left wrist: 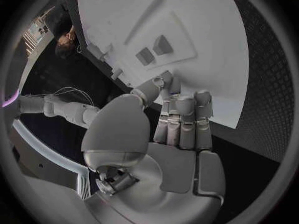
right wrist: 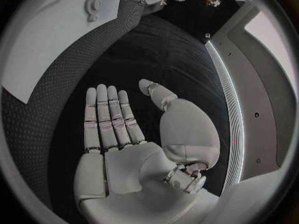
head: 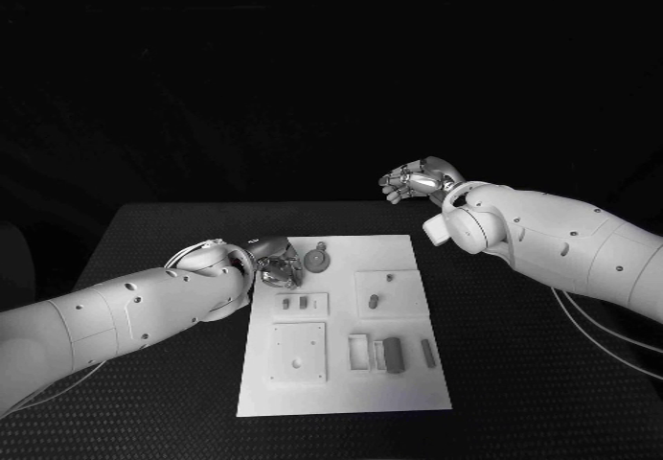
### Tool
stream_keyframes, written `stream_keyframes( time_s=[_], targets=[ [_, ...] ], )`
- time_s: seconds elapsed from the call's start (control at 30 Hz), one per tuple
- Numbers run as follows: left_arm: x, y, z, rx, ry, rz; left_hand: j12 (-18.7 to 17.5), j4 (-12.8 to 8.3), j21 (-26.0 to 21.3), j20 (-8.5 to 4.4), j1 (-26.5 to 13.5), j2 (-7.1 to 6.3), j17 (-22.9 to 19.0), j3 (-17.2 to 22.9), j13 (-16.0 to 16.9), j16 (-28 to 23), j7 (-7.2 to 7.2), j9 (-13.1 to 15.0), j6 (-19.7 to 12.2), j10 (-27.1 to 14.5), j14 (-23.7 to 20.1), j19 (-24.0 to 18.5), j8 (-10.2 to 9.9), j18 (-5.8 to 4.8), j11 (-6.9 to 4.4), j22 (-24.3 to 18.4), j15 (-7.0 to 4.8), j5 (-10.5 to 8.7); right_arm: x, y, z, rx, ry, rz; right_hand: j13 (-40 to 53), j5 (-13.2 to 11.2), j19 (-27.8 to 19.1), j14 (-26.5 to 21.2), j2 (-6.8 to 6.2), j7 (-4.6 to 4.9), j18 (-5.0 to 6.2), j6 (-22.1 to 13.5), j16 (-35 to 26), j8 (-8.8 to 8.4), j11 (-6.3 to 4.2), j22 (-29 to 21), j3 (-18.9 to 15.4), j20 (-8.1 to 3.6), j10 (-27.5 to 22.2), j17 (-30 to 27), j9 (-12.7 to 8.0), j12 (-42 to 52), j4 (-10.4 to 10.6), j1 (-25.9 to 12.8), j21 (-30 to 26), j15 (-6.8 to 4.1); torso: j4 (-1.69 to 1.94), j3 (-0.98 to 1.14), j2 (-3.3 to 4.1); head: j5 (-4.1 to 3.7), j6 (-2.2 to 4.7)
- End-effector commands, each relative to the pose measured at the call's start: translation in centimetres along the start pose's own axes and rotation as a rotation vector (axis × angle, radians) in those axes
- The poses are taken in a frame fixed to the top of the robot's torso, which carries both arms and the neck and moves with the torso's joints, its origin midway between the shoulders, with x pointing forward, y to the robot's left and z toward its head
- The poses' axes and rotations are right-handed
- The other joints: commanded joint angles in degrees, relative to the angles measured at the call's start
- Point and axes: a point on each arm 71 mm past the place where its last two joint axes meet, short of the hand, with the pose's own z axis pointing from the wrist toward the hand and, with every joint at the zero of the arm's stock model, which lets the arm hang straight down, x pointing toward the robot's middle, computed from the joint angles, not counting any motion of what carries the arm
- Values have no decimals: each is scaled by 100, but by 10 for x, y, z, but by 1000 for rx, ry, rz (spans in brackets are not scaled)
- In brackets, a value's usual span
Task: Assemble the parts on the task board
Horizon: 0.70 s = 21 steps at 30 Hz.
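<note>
**Two hands near the white board**

The white task board (head: 346,383) lies flat in the middle of the black counter (head: 525,383). Small grey parts (head: 393,353) sit on it, some in little square trays, and a round part (head: 318,259) rests near its far edge.

The left hand (head: 272,267) hangs over the board's far left corner. Its fingers (left wrist: 181,122) are curled and side by side, and it holds nothing.

The right hand (head: 419,180) is lifted high, well away from the board. Its fingers (right wrist: 109,117) are stretched out flat, and it holds nothing.
</note>
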Motion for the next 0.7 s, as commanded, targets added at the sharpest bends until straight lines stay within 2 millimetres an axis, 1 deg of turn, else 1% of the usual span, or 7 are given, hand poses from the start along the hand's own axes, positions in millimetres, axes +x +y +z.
stream_keyframes(
  time_s=[0.03,0.17,0.4,0.7],
  targets=[
    [4,-1,0,7,23,2,-24,-2,15,-338,-13,66,-6,28,-6,20,13,5,48,20,-1,36,19,74,-4,96,-37,35,2,1,0,-9,16,-3,-7,19,-3,-56,14,30,86,-2,-28,-11,41,8,-5,9,-2,8,-9,-34,25,-34,-34,-1,4,-4,1,-4,-6],
    [7,-2,1,6,33,4,-26,-2,14,-337,-14,67,-8,27,-7,19,14,5,47,20,-3,36,19,73,-3,96,-36,34,2,1,0,-9,16,-2,-7,19,-2,-56,14,30,86,-2,-28,-11,41,9,-5,9,-3,8,-9,-35,25,-34,-35,-1,12,-4,-1,-12,-5],
    [12,-2,1,6,58,25,-27,-4,13,-337,-13,69,-10,27,-8,18,13,5,47,21,-5,34,20,73,-3,96,-36,33,2,1,0,-9,18,-1,-7,18,-2,-56,17,29,86,-2,-29,-11,41,11,-4,8,-2,8,-9,-35,24,-32,-37,-1,3,-4,2,-14,-12],
    [14,1,2,-13,70,81,-28,-7,11,-335,-10,66,-15,26,-8,15,12,6,48,26,-12,30,22,73,-4,97,-36,33,1,1,0,-9,18,-1,-7,18,-2,-57,16,30,86,-2,-29,-10,41,14,-6,9,-2,9,-9,-35,24,-33,-40,-1,5,-1,0,-15,-20]
  ],
)
